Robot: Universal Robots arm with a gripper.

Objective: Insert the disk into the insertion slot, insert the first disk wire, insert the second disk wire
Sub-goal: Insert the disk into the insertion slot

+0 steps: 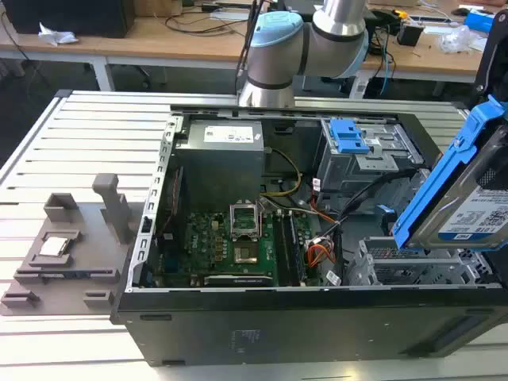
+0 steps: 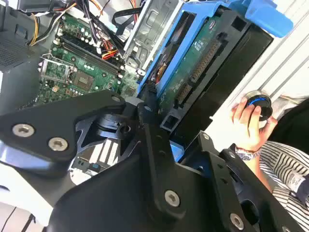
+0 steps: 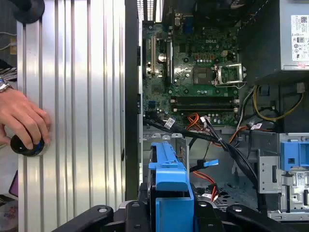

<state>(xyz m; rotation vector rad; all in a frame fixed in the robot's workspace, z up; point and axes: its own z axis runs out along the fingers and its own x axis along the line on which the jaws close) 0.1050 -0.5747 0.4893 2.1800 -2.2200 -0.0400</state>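
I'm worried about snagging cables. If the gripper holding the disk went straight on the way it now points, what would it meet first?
Probably the insertion slot just beneath the disk that the gripper holds; the black cables lie close beside, and depth is unclear.

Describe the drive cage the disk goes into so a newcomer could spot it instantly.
Find the open computer case on the slatted table. At its end on the exterior view's right, under the tilted blue-framed disk, sits the insertion slot. Unlike the blue-latched bay behind, it carries no latch.
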